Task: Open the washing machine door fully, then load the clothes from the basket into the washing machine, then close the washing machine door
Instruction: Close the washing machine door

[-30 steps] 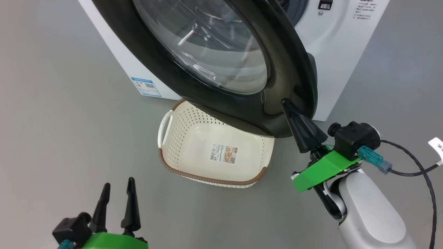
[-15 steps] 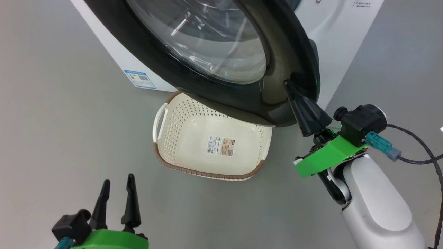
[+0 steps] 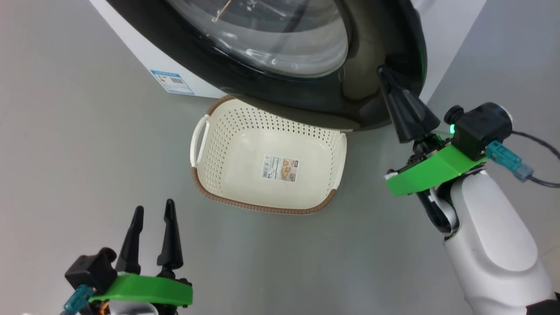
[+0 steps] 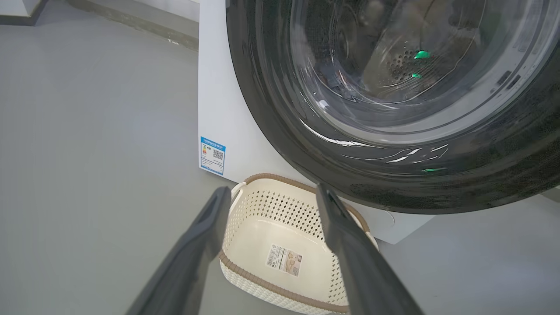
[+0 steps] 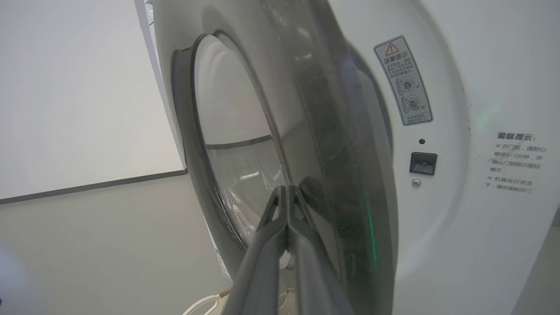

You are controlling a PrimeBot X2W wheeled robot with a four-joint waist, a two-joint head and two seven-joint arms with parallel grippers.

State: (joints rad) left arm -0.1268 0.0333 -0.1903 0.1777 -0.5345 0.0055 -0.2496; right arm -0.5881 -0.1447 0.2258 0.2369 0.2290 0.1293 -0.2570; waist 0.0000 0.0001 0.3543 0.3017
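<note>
While the basket lies empty below the washing machine door, loading is judged done; only closing is left, door ajar. Right gripper: pressed together, tips set against the door's face. Left gripper: spread, unladen.

We're looking at a plain grey floor, smooth with a soft sheen. At the floor's far edge there's a white wall, with a thin dark strip right where it meets the floor. The left wrist view has a low grey kerb bordering the floor too.
</note>
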